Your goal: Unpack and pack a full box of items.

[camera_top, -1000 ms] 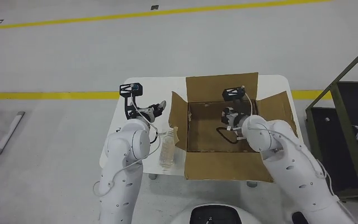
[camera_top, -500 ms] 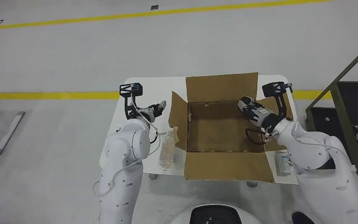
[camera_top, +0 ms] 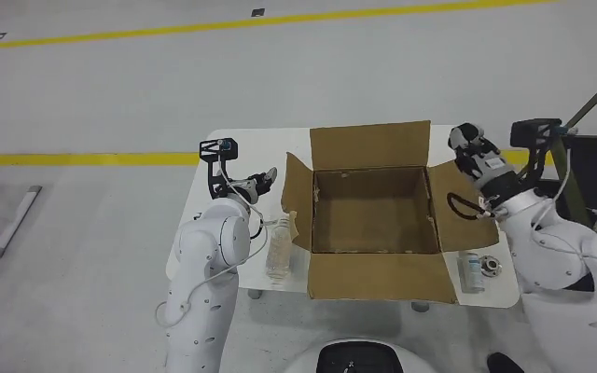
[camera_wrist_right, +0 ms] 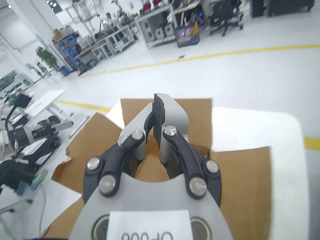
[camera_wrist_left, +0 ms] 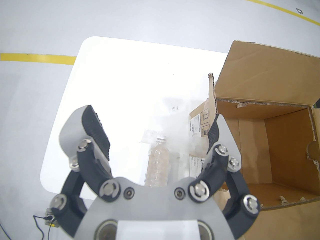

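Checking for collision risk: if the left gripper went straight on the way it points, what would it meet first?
Probably nothing close: it points out over the back edge of the white table. The bagged plastic bottle only seems to sit between the left gripper's open jaws in the left wrist view. Depth is unclear; the gripper could meet the floor beyond.

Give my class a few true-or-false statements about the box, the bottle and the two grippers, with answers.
1. The cardboard box stands open. True.
2. The left gripper is shut on the bottle. False: it is open, and the bottle lies on the table.
3. The bottle lies beside the box. True.
4. The right gripper is down inside the box. False: it is shut, outside the box walls.
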